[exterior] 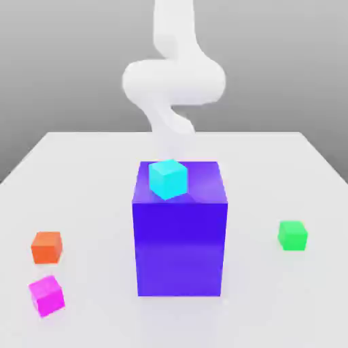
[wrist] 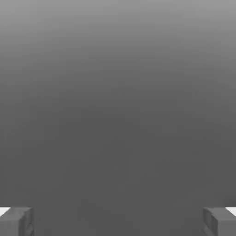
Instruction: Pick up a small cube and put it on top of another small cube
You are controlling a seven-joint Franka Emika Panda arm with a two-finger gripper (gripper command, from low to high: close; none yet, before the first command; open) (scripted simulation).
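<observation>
The small magenta cube (exterior: 47, 295) rests on the white table near the front corner at the exterior view's left. Over at the exterior view's right, the small green cube (exterior: 292, 235) sits alone on the table. In the hand view my gripper (wrist: 118, 221) is open, its two grey fingertips (wrist: 16, 221) standing far apart with only a plain grey surface between them. My white arm (exterior: 173, 81) rises behind the big block, well away from both cubes.
A big blue-purple block (exterior: 180, 245) stands mid-table with a small cyan cube (exterior: 168, 178) on top. A small orange cube (exterior: 47, 247) lies just behind the magenta one. The table (exterior: 88, 177) ends at edges on both sides.
</observation>
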